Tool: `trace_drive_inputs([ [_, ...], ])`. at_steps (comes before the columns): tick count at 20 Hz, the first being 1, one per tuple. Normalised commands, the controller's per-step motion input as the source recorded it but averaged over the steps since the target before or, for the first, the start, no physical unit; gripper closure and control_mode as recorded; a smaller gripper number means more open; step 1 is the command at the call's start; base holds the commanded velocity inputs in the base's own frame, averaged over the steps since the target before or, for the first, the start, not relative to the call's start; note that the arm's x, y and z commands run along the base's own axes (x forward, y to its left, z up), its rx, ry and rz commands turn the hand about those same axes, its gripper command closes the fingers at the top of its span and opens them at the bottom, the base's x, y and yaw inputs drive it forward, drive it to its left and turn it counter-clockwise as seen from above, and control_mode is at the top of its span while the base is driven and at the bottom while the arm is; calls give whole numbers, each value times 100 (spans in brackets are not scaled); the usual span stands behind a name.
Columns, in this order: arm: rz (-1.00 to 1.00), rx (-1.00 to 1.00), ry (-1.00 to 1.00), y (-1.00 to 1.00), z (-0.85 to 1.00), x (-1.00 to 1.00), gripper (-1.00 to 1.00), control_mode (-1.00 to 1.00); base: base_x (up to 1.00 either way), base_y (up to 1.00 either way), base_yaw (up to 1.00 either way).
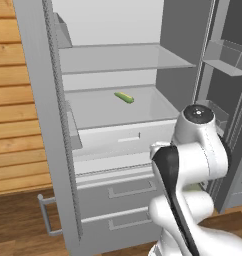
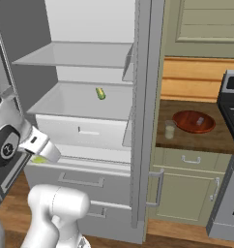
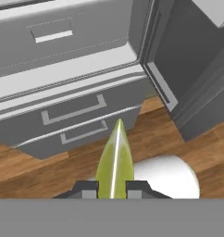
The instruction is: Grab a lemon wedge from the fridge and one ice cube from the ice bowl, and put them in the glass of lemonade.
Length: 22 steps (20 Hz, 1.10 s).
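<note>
From my remote station I see the fridge (image 1: 113,75) standing with both doors swung wide, its two drawers (image 3: 77,111) shut below; on my right-hand camera a wooden counter (image 2: 206,138) beside it carries the ice bowl (image 2: 194,121), reddish-brown, with the small glass of lemonade (image 2: 170,129) just to its left, the two apart; on the lower fridge shelf lies a small green piece (image 1: 124,97), apart from the walls; through the hand camera my gripper (image 3: 115,189) is clamped on the lemon wedge (image 3: 115,162), its pointed tip jutting beyond the fingers (image 3: 87,189), over the wooden floor (image 3: 151,134) in front of the drawers.
</note>
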Motion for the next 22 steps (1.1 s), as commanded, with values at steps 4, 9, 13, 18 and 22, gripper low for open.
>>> trace_drive_inputs([
  [4, 11, 11, 3, -50, -15, 24, 100, -100, 0, 0, 0],
  [9, 9, 9, 0, -25, -16, 10, 100, -100, 0, 0, 0],
  [13, 0, 1, 0, -3, -12, 0, 100, -100, 0, 0, 0],
  [18, 0, 0, 0, 0, -5, 0, 100, -100, 0, 0, 0],
  [22, 0, 0, 0, 0, 0, 0, 100, 100, -47, 0, -11],
])
